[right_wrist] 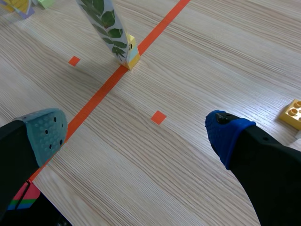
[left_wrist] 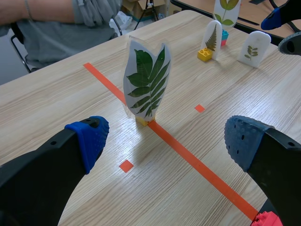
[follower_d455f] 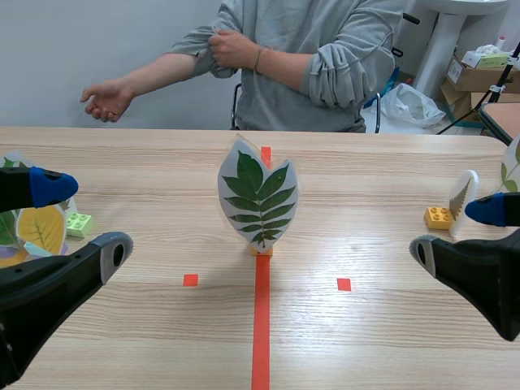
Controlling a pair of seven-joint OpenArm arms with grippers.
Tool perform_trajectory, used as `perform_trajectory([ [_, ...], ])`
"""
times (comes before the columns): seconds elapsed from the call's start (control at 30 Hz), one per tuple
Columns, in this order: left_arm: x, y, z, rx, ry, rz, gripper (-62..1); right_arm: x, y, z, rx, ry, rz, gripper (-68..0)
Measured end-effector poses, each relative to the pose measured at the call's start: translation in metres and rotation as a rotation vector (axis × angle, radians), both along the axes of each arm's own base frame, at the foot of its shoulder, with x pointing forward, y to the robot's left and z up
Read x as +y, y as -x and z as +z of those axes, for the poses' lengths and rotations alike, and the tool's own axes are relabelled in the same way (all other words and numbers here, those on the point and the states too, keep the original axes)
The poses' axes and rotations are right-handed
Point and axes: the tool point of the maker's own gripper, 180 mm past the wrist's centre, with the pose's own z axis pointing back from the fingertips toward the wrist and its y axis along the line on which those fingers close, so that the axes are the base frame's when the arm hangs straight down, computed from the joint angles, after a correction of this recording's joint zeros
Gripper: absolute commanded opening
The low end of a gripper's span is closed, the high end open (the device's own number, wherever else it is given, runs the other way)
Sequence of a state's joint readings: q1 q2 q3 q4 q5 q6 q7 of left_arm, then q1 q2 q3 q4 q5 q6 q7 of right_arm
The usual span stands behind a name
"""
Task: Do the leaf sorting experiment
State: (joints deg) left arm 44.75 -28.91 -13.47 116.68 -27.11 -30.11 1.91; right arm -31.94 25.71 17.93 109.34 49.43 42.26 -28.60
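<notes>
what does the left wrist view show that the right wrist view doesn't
Only the left wrist view: the person's grey sleeve, a fern card, a white small-leaf card, and the right gripper beyond them, fingers apart.
Only the right wrist view: a sliver of a green brick past the big leaf card.
Both: the big leaf card standing on the orange tape line, the two orange squares, and a yellow brick, which sits by the fern card.

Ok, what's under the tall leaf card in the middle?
A small yellow block holds the leaf card upright on the tape line. From the front the card hides most of it.
</notes>
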Motion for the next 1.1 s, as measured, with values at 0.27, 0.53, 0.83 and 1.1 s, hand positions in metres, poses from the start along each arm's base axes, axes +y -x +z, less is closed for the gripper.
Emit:
perform_trajectory([
  [0.27, 0.0, 0.0, 0.0, 0.0, 0.0, 0.0, -8.0, -0.006, -0.009, -0.002, -0.012, 0.038, -0.005, -6.9],
  [0.53, 0.0, 0.0, 0.0, 0.0, 0.0, 0.0, -8.0, -0.02, -0.037, -0.019, 0.0, 0.071, 0.013, -6.9],
  [0.83, 0.0, 0.0, 0.0, 0.0, 0.0, 0.0, -8.0, 0.0, -0.071, -0.048, 0.017, 0.101, 0.106, -6.9],
  [1.1, 0.0, 0.0, 0.0, 0.0, 0.0, 0.0, -8.0, 0.036, -0.095, -0.07, 0.004, 0.166, 0.249, -6.9],
])
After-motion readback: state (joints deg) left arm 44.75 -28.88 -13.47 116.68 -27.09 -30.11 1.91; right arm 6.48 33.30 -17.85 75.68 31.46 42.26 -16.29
